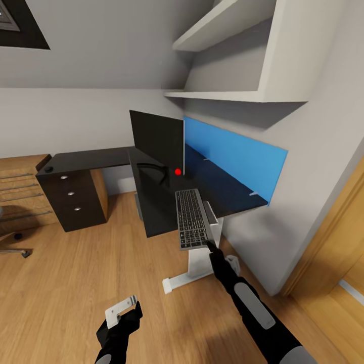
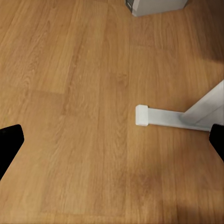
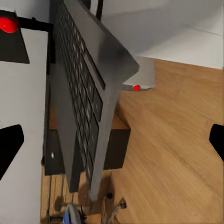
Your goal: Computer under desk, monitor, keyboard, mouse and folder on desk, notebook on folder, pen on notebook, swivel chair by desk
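Right gripper (image 1: 209,244): open, around keyboard (image 1: 192,218) near end, over desk (image 1: 156,212) front edge
Left gripper (image 1: 124,309): open, empty, above floor (image 1: 76,283)
Monitor (image 1: 156,144): upright on desk

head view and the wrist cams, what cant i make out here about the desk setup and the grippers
- Right gripper: its fingertips at the keyboard are too small in the head view; they show wide apart in the right wrist view.
- Swivel chair: cut off by the head view's left edge, so its seat is hidden.
- Small dark object on the desk: too small to name.
- Computer: mostly hidden behind the keyboard, right wrist view.
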